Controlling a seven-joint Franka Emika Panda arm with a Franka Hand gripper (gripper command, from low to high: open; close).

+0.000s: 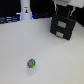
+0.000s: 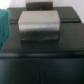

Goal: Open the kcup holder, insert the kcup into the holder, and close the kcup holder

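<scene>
Exterior view shows the kcup holder (image 1: 63, 26) standing on the pale worktop (image 1: 20, 50) toward the exterior view's right, a black boxy unit with pale rectangular marks on its front. The arm comes down over it from above, and the end effector (image 1: 65, 11) sits at or just above the holder's top — the picture is too blurred to say whether it touches. The kcup (image 1: 31, 63) lies well apart from the holder, out on the open worktop nearer the camera, its green top facing up. A slim white post (image 1: 24, 11) stands at the back.

Wrist view is filled by the kcup holder (image 2: 42, 60), its dark surface seen very close, with two grey blocks on it. Only one finger shows clearly, so how far the end effector is spread, or whether it has hold of anything, cannot be told.

As a judgement: the holder looks rigid and fairly heavy for its size, its drawer likely a stiff slide on smooth plastic — best taken at the front lip or handle and pulled straight, since a skewed pull could drag the whole unit. The kcup looks light, with thin sides and a foil-like top that would dent; a gentle pinch across its sides, below the rim, seems safest.
</scene>
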